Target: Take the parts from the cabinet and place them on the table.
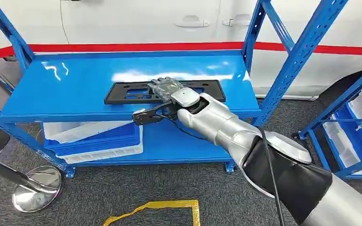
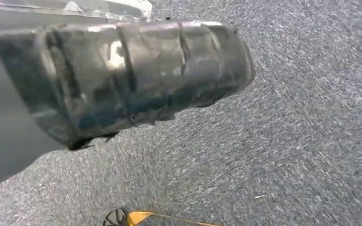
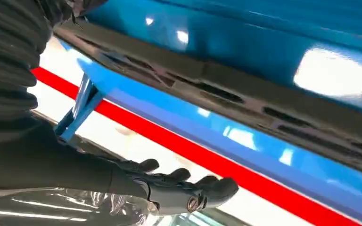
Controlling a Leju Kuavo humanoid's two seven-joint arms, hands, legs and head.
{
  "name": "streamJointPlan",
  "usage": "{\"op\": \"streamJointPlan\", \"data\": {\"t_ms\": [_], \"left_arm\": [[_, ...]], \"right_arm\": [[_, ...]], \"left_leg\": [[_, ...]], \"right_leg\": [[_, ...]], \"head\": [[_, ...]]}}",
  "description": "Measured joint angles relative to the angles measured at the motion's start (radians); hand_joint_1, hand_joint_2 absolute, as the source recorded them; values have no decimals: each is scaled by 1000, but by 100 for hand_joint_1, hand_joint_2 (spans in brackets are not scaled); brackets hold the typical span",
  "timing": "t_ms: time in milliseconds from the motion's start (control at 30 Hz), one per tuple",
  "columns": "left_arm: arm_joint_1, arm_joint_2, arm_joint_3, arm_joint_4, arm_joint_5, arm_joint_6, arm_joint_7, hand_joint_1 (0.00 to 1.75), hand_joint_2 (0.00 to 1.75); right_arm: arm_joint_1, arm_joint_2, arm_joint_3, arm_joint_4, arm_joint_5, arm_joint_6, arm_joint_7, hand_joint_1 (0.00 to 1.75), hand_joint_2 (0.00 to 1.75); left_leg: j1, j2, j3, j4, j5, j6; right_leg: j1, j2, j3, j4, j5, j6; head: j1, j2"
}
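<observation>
Left arm hangs at the robot's side; its wrist view looks down on grey carpet past the ribbed cover of the left robot hand (image 2: 122,80), fingers hidden, so whether it is open or curled cannot be told. It is well apart from the work. On the blue shelf (image 1: 52,94) of the cabinet lies the task's thing, a flat black slotted part (image 1: 122,93), long axis running left to right across the shelf, parallel to its front edge and set a little back from it. White and blue bins (image 1: 94,139) sit stacked on the lower shelf, under the part's left end. The right arm reaches in from lower right, and the right robot hand (image 1: 166,87) lies over the part near its middle, somewhat right of centre, fingers extended flat across it toward the back of the shelf. In the right wrist view the dark fingers (image 3: 188,186) are stretched out, loosely apart, nothing closed between them; the part's edge (image 3: 245,99) runs alongside. Judgement: the right robot hand is open, resting on or just above the part, not yet gripping; contact cannot be confirmed. The right robot hand is plainly the nearer one, and a grasp would need fingers to close across the part's short width.
</observation>
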Motion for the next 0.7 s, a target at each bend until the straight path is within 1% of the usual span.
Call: {"op": "streamJointPlan", "data": {"t_ms": [33, 67, 100, 133, 167, 200, 233, 267, 300, 333, 367, 400, 433, 467, 500, 567, 600, 633, 667, 700], "left_arm": [[0, 0, 0, 0, 0, 0, 0, 0, 0], [1, 0, 0, 0, 0, 0, 0, 0, 0], [1, 0, 0, 0, 0, -1, 0, 0, 0], [2, 0, 0, 0, 0, -2, 0, 0, 0], [2, 0, 0, 0, 0, -3, 0, 0, 0], [0, 0, 0, 0, -1, -3, 0, 0, 0], [-1, 1, 0, 0, -1, -3, -1, 0, 0], [-1, 1, 0, 0, -1, -3, -1, 0, 0], [1, 0, 0, 0, -1, -3, -1, 0, 0], [2, -1, 0, 0, -2, -3, -2, 0, 0], [3, 0, 0, 0, -2, -4, -3, 0, 0], [2, 0, 0, 0, -3, -4, -3, 0, 0], [1, 0, 0, 0, -3, -4, -3, 0, 0], [0, 0, 0, 0, -3, -4, -3, 0, 0], [-2, 0, 0, 0, -3, -4, -4, 0, 0], [-1, 0, 0, 0, -3, -4, -5, 0, 0], [0, 0, 0, 0, -3, -4, -6, 0, 0], [0, -1, 0, 0, -3, -5, -6, 0, 0], [-1, -1, 0, 0, -3, -5, -6, 0, 0], [-2, -1, 0, 0, -3, -6, -6, 0, 0]], "right_arm": [[0, 0, 0, 0, 2, 0, 0, 0, 175], [0, 0, 0, 0, 3, 0, 0, 0, 175], [0, -2, 0, 0, 5, 0, 1, 0, 175], [-1, -2, 0, 0, 7, 0, 3, 0, 175], [-2, -2, 0, 0, 8, 0, 3, 0, 175], [-4, -1, 0, 0, 10, 0, 3, 0, 175], [-5, -2, 0, 0, 10, 0, 3, 0, 175], [-5, -2, 0, 0, 11, 0, 3, 0, 175], [-4, -2, 0, 0, 11, 0, 3, 0, 175], [-4, -2, 0, 0, 11, 0, 4, 0, 175], [-4, -2, 0, 0, 11, 1, 4, 0, 175], [-4, -2, 0, 0, 11, 1, 5, 0, 175], [-4, -2, 0, 0, 11, 0, 5, 0, 175], [-6, -2, 0, 0, 11, 0, 5, 0, 175], [-8, -2, 0, 0, 11, 0, 5, 0, 175], [-6, -2, 0, 0, 11, 0, 5, 0, 175], [-6, -2, 0, 0, 11, 0, 5, 0, 175], [-5, -4, 0, 0, 11, 0, 5, 0, 175], [-7, -5, 0, 0, 11, 0, 5, 0, 175], [-10, -5, 0, 0, 11, 1, 5, 0, 175]], "left_leg": [[3, 0, 0, -2, 2, -5], [4, 0, 0, -6, 3, -8], [5, 0, 2, -6, 2, -13], [5, 2, -4, -1, -8, -18], [5, 5, -13, 34, -32, -24], [5, 5, -42, 96, -66, -28], [6, 5, -85, 183, -102, -31], [6, 5, -123, 255, -127, -34], [6, 5, -151, 303, -133, -35], [6, 5, -153, 298, -113, -34], [6, 5, -129, 240, -69, -31], [5, 5, -90, 157, -22, -27], [3, 5, -44, 62, 24, -20], [0, 5, -25, 10, 25, -13], [-7, 4, -8, -13, 15, -7], [-9, 4, -11, -8, 14, -3], [-10, 4, -9, -12, 17, 3], [5, 7, 6, -36, 27, 11], [2, 8, 12, -43, 29, 14], [2, 8, 14, -43, 29, 18]], "right_leg": [[4, 1, -2, 0, 0, -2], [6, 1, -1, 2, -1, -5], [4, 1, 0, -3, 2, -10], [-4, 1, 5, -10, 5, -16], [-4, 0, 7, -11, 5, -18], [-5, 0, 7, -11, 4, -22], [-4, 0, 8, -11, 3, -23], [-2, 0, 8, -11, 2, -25], [0, 0, 8, -9, 2, -26], [1, 0, 9, -9, 1, -27], [3, 1, 11, -8, -1, -29], [4, 1, 14, -8, -2, -28], [5, 1, 18, -9, -4, -27], [5, 1, 18, -9, -5, -26], [10, 3, 14, -7, -6, -21], [6, 3, 12, -10, -4, -13], [6, 3, 15, -15, -2, -7], [11, 3, 11, -9, -11, 0], [9, 1, 3, 16, -28, 7], [7, 0, -23, 76, -63, 10]], "head": [[2, 0], [1, 0], [2, 0], [1, 0], [-1, 0], [-4, 0], [-2, 0], [-3, 0], [-3, 0], [-2, 0], [-3, 0], [-2, 0], [-3, 0], [-2, 0], [-1, 0], [-1, 0], [-2, 0], [-2, 0], [3, 0], [5, 0]]}}
